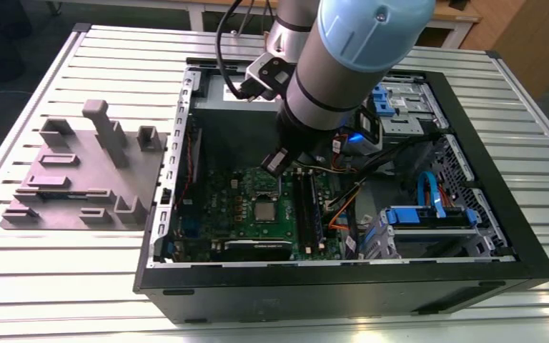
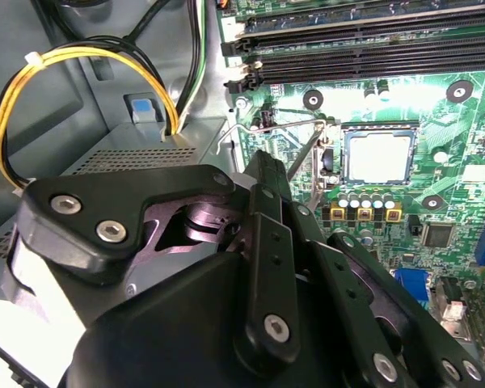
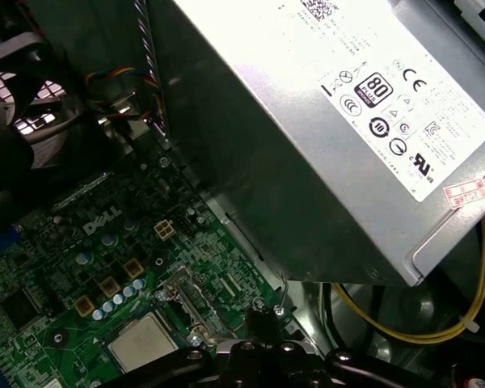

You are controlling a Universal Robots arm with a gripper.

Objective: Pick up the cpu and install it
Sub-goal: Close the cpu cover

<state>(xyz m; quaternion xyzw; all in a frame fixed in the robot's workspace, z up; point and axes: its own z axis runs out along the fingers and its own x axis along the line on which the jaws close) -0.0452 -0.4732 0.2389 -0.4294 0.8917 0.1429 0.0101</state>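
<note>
Hovering inside the computer case (image 1: 351, 293), the claw (image 2: 263, 164), shut and empty, hangs near the cpu (image 2: 377, 158) lying in its socket (image 2: 377, 129); a careless drop could snag the wire lever (image 2: 305, 153) or shift the chip.

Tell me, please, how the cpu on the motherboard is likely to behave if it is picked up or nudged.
The cpu looks thin, flat and metal-topped, so probably stiff and light. Its smooth silvery top may be slippery. It lies flat and low on the motherboard, so it is unlikely to roll or tip.
</note>
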